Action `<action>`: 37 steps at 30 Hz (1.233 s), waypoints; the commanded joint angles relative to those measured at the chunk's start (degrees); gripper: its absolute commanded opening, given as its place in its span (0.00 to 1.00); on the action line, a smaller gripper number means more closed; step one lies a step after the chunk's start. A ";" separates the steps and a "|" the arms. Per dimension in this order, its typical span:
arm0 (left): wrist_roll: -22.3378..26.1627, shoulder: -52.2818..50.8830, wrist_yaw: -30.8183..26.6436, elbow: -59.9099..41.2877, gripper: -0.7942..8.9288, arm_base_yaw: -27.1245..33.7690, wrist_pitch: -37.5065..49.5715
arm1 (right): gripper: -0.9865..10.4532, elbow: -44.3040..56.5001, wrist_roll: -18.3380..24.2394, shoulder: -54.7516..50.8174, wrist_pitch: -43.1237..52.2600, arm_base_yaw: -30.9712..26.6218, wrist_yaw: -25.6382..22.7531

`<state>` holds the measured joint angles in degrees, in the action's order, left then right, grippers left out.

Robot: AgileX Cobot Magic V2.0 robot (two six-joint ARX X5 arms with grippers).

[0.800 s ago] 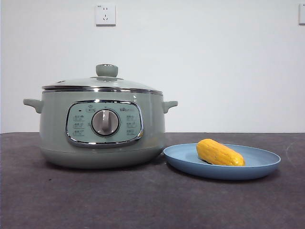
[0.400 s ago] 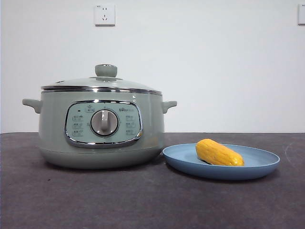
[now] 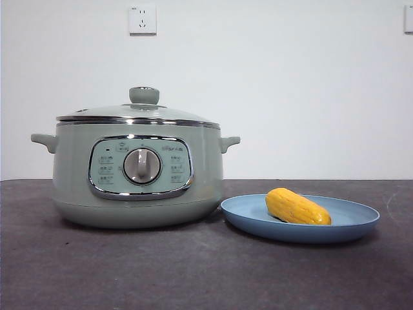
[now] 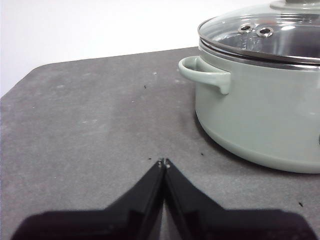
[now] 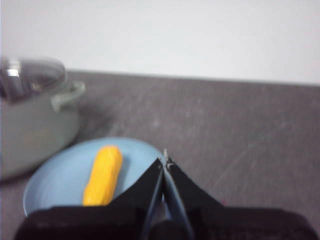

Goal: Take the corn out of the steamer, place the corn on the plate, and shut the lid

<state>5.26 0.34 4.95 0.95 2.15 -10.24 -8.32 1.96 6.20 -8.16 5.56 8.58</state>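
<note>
Claws: left claw (image 4: 163, 163) closed, empty, beside steamer (image 4: 260, 115) | right claw (image 5: 165, 161) closed, empty, above plate (image 5: 55, 182)

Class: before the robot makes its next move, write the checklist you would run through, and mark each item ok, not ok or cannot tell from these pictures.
1. Corn out of the steamer: ok.
2. Corn lying on the plate: ok.
3. Lid on the steamer: ok; full seating all round: cannot tell.
4. Left gripper shut, holding nothing, apart from the steamer: ok.
5. Right gripper shut, holding nothing, near the plate's edge: ok.
6. Steamer and plate rims apart: cannot tell.
</note>
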 commanded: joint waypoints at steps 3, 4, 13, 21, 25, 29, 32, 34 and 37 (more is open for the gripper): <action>-0.63 -0.17 -0.26 -0.79 0.08 0.20 0.17 | 0.09 3.52 -0.85 -1.99 0.87 -0.07 -0.17; -0.63 -0.17 -0.26 -0.79 0.08 0.20 0.20 | 0.09 4.02 -1.11 -2.38 0.87 -0.07 -0.20; -0.63 -0.17 -0.26 -0.79 0.08 0.20 0.17 | 0.09 8.02 -4.17 -6.12 -1.55 -0.07 -0.24; -0.63 -0.17 -0.26 -0.79 0.08 0.20 0.20 | 0.09 8.02 -4.04 -6.12 -1.64 -0.07 -1.49; -0.63 -0.17 -0.26 -0.79 0.08 0.20 0.20 | 0.09 8.02 -4.04 -6.12 -1.64 -0.07 -1.49; -0.63 -0.17 -0.26 -0.79 0.08 0.20 0.20 | 0.09 8.02 -4.04 -6.12 -1.64 -0.04 -1.49; -0.63 -0.17 -0.26 -0.79 0.08 0.20 0.20 | 0.09 8.02 -4.04 -6.12 -1.64 -0.04 -1.49; -0.63 -0.17 -0.26 -0.79 0.08 0.20 0.20 | 0.09 8.02 -4.04 -6.12 -1.64 -0.04 -1.49; -0.63 -0.17 -0.26 -0.79 0.08 0.20 0.20 | 0.09 8.00 -4.04 -6.12 -1.64 -0.04 -1.49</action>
<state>4.89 0.34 4.95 0.95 2.15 -10.24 -1.06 -1.56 0.23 -9.52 5.56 7.29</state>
